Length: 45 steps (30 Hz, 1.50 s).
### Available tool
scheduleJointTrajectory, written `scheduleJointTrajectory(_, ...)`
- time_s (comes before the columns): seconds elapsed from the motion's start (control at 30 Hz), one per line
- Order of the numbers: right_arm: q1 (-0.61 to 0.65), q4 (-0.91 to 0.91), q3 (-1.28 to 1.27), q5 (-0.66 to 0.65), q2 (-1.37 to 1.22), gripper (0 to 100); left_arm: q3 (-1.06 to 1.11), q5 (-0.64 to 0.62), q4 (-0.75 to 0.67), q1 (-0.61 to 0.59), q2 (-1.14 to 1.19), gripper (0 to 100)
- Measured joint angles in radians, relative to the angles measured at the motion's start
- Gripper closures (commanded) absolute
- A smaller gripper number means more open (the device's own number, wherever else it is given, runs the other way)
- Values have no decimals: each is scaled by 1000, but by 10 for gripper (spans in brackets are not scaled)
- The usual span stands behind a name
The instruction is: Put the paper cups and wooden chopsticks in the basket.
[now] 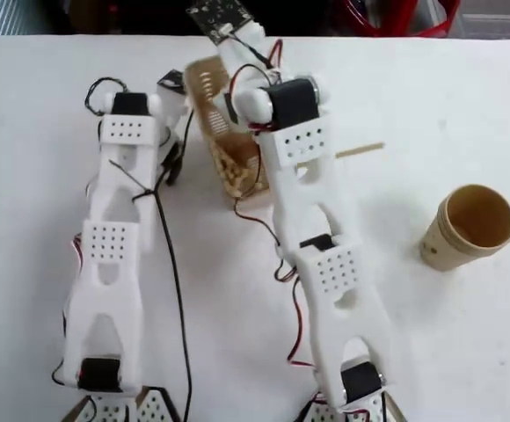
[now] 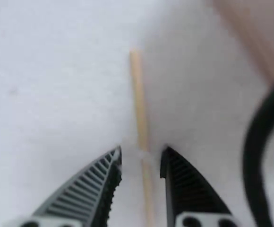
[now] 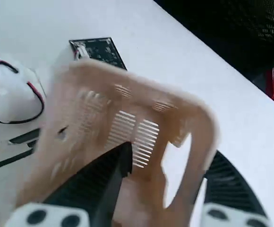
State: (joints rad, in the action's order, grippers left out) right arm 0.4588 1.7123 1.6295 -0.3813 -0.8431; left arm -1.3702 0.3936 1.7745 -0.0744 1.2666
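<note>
My left fingers point(image 2: 141, 151), narrowly parted, straddle a chopstick point(image 2: 138, 94) on the bench point(image 2: 47, 71). My right fingers point(image 3: 170, 161) grip the basket point(image 3: 127, 109) by its wall. A paper cup point(image 1: 470, 229) sits well apart from the basket.

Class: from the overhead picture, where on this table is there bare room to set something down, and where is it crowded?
Bare table: the strip left of the left arm; the patch between the right arm and the paper cup, on the chopstick's near side. Crowded: between the arms, where the basket and black cable lie.
</note>
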Motion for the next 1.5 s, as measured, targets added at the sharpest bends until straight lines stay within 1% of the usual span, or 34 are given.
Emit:
scheduleJointTrajectory(0.57, 46, 0, 0, 0, 292, 729, -8, -8, -3, 46, 2, 843)
scheduleJointTrajectory(0.67, 46, 9, 0, 0, 341, 729, -8, -43, -3, 46, 2, 843)
scheduleJointTrajectory(0.8, -2, 9, 2, 0, 410, 730, -8, -74, 0, 46, 2, 845)
scheduleJointTrajectory(0.93, -100, 9, -61, 0, 516, 734, -12, -84, 2, 46, 2, 845)
scheduleJointTrajectory(1.0, -160, 9, -155, 0, 598, 768, -48, -115, 3, 43, 5, 845)
scheduleJointTrajectory(1.1, -285, 9, -394, 0, 747, 844, -132, -176, 3, 12, 5, 845)
scheduleJointTrajectory(1.17, -385, 9, -598, -8, 858, 856, -183, -209, 3, -18, 5, 845)
scheduleJointTrajectory(1.3, -540, 9, -976, -115, 1062, 805, -219, -255, 3, -35, 5, 843)
scheduleJointTrajectory(1.37, -647, 3, -1115, -190, 1162, 762, -221, -282, 3, -34, 5, 843)
scheduleJointTrajectory(1.43, -767, -35, -1244, -252, 1226, 731, -221, -305, 3, -37, 5, 845)
scheduleJointTrajectory(1.5, -872, -103, -1375, -276, 1234, 727, -221, -316, 3, -44, 5, 844)
